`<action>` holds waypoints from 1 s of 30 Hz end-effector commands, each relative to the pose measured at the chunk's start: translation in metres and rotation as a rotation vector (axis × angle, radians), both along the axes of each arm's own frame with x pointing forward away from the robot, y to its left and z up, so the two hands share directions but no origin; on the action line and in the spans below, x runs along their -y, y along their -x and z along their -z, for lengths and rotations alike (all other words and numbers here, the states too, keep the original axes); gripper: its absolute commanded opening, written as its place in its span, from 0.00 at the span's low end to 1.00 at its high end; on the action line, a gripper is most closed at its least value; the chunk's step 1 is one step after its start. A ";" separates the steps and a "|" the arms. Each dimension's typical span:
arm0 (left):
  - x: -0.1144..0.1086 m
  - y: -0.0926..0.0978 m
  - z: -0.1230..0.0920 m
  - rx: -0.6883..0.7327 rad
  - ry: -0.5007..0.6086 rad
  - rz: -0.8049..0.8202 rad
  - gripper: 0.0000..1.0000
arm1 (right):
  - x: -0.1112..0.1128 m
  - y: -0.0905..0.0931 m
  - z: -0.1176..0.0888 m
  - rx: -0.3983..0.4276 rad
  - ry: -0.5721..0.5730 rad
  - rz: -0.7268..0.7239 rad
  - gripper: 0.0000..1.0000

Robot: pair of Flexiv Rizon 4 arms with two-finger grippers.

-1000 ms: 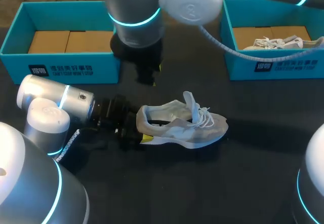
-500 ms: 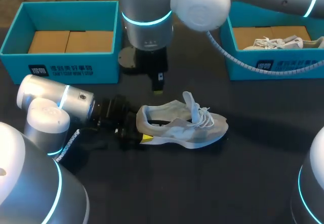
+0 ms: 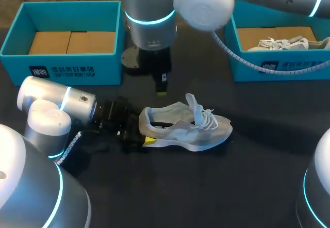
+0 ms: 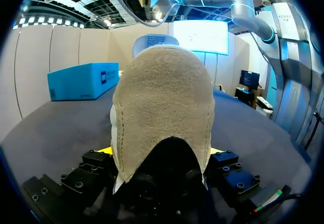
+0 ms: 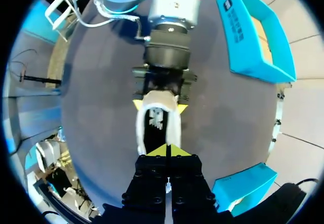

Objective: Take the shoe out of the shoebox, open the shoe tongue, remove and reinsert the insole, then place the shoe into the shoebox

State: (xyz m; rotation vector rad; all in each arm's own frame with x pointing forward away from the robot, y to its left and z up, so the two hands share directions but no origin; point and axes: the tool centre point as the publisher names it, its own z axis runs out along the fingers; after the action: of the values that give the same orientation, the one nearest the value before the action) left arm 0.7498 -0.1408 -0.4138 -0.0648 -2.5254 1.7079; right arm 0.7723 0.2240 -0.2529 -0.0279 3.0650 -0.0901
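Grips the beige sneaker (image 3: 188,127) by the heel with the left tool (image 3: 143,136), clamped from both sides, mid-frame on the dark table (image 3: 216,186), toe pointing right. Hovers the right tool (image 3: 161,87), pinched closed and empty, just above the collar.

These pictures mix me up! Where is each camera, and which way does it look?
Head view: high behind the robot, looking down at the table; both arms show, left gripper on the shoe heel, right gripper above.
Left wrist view: on the left arm, looking along the table at the heel; its yellow tips peek out beside it.
Right wrist view: on the right arm, looking straight down; its shut yellow tips show.
Shared: both wrist views see the shoe and the other arm's gripper.
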 end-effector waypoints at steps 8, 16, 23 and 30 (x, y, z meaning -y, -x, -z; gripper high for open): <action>0.000 0.000 -0.001 0.000 -0.003 0.002 0.00 | 0.017 0.014 0.060 0.037 0.003 -0.005 0.00; 0.000 0.000 -0.001 0.000 -0.003 0.002 0.00 | 0.026 0.013 0.091 0.029 -0.042 0.015 0.00; 0.000 0.000 -0.001 0.000 -0.003 0.002 0.00 | 0.034 0.012 0.105 0.004 -0.017 -0.001 0.00; 0.000 0.000 -0.001 0.000 -0.003 0.002 0.00 | 0.043 0.021 0.108 -0.016 -0.004 0.023 0.00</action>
State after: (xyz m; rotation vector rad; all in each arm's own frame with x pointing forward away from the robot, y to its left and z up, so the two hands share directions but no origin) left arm 0.7498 -0.1407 -0.4138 -0.0648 -2.5255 1.7079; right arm 0.7530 0.1838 -0.3616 0.0072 3.0842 -0.0929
